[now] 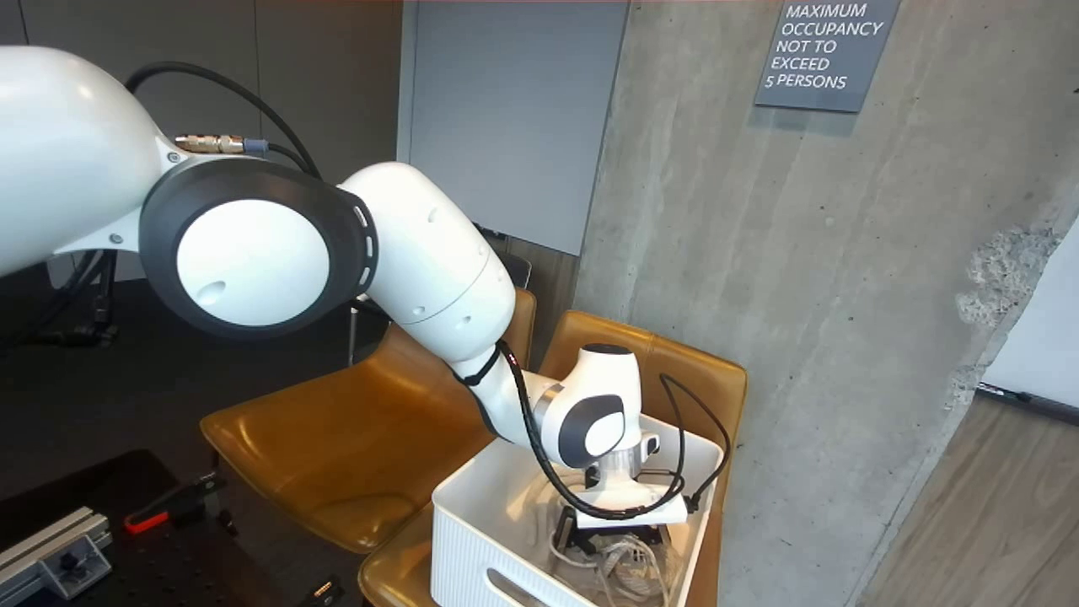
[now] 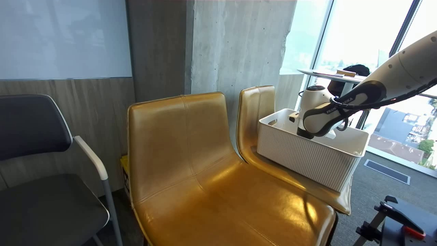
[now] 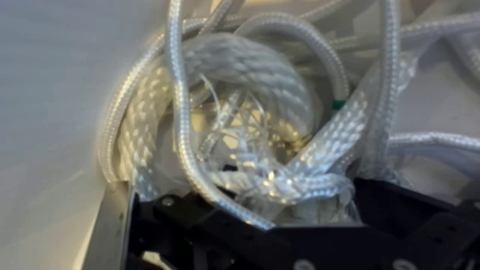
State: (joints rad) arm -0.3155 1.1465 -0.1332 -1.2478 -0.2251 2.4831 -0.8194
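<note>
Claw (image 1: 614, 546): low inside the white bin (image 1: 464, 539), pointing down; looks spread wide, no firm hold visible.
Thin cord (image 3: 180, 112): wrist view has it running down across the claw's black links; touching them or just in front, can't tell.
Fat rope (image 3: 240, 56): braided, coiled just beyond the claw, a stretch of it lying between the two sides; frayed strands mid-coil.
Green band (image 3: 338, 104): around a looped cord, near the claw on the far side of that stretch.
Bin wall (image 3: 45, 131): close beside one finger (image 3: 107, 228) of the claw; contact unclear.
Progress: reach looks done, claw already in among the rope. Grip looks not yet made; all rope seen is in the bin, none lifted clear. Gripping and any lifting appear left.
Chair under bin (image 2: 252, 119): tan, below the claw, carries the bin in both exterior views.
Second chair (image 2: 177, 136): also tan, next to that one, farther from the claw.
Clamp (image 2: 401, 216): on the dark worktop (image 2: 426, 218), well apart from the claw.
</note>
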